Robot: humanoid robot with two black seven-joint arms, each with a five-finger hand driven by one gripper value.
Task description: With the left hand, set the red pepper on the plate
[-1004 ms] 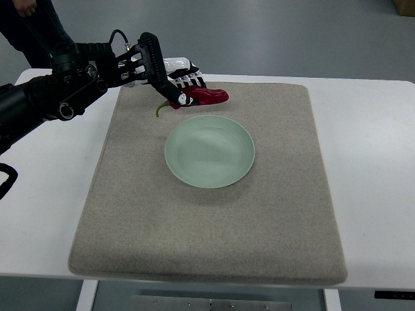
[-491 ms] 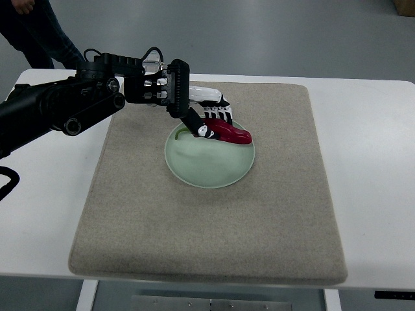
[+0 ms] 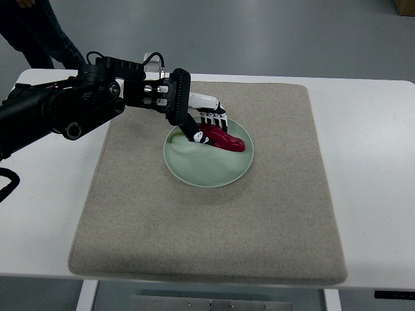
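From the left edge the black arm reaches over the white desk [image 3: 376, 168] and the grey mat [image 3: 279, 220]. The left hand [image 3: 206, 127] has its fingers curled around the red pepper [image 3: 224, 140], holding it near the stem end, low over the far part of the green plate [image 3: 207, 172]. I cannot tell if the pepper already touches the plate. The pepper looks light, smooth and a little slippery, with firm skin, so a gentle hold around its thick part seems best. The right hand is not visible.

Beige mat [image 3: 272, 220], white table [image 3: 373, 162], person [image 3: 29, 32]
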